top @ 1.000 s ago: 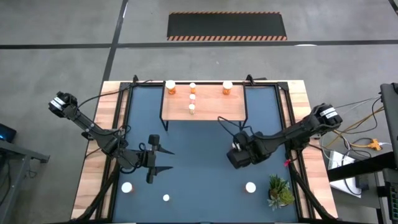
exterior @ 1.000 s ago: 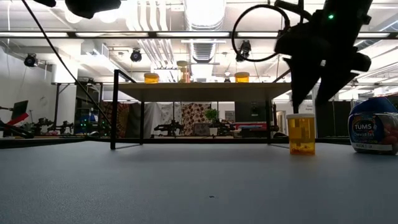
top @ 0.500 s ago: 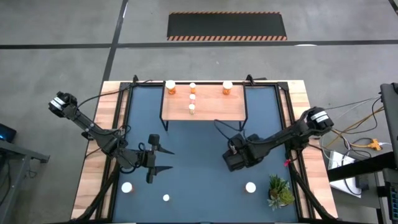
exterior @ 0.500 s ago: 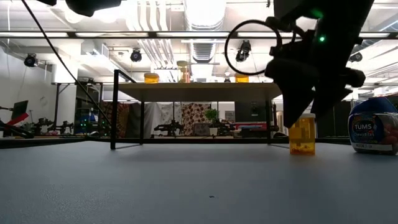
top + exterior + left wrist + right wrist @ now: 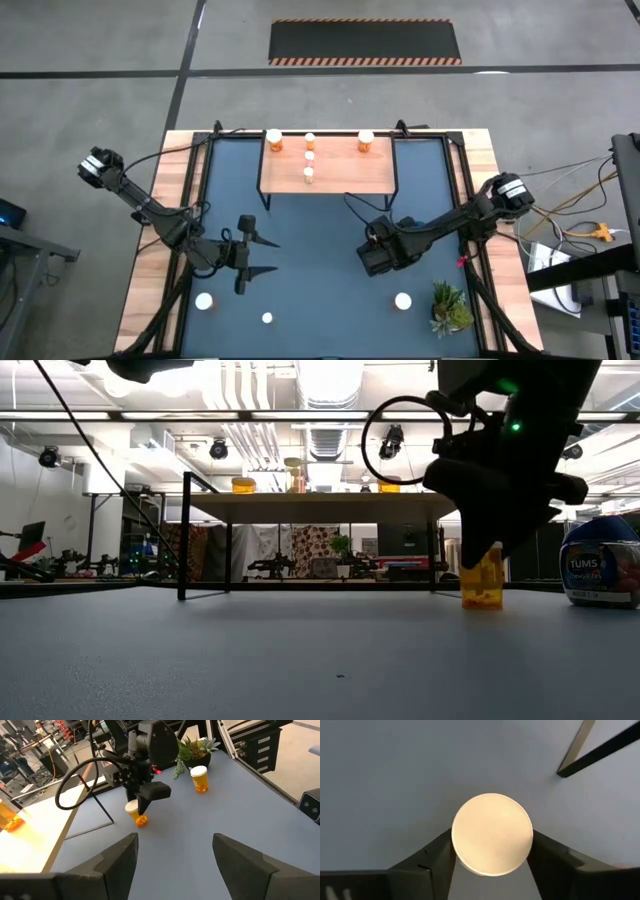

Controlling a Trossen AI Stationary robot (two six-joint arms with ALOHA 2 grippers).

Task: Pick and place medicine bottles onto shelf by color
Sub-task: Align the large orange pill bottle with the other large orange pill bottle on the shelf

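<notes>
- Dark blue mat (image 5: pixel 320 300) covers the table, and near its left front stand two white-capped bottles (image 5: pixel 204 301), apparently waiting their turn.
- The left gripper (image 5: pixel 262 256) hangs over the mat just beyond them, fingers spread wide and empty, parked clear of the other arm's work.
- The wooden shelf (image 5: pixel 340 178) stands at the far middle, already carrying bottles: two larger orange ones at its back corners and three small ones between them, which looks like a sorting by colour.
- The right gripper (image 5: pixel 491 854) is down over an orange medicine bottle (image 5: pixel 136 814) in front of the shelf's right leg, its fingers against both sides of the white cap, so I judge the grasp is just being made; the bottle looks slightly tilted.
- Further right, another orange bottle (image 5: pixel 402 300) stands beside a green plant (image 5: pixel 447 306), and a Tums bottle (image 5: pixel 598 562) is near.
</notes>
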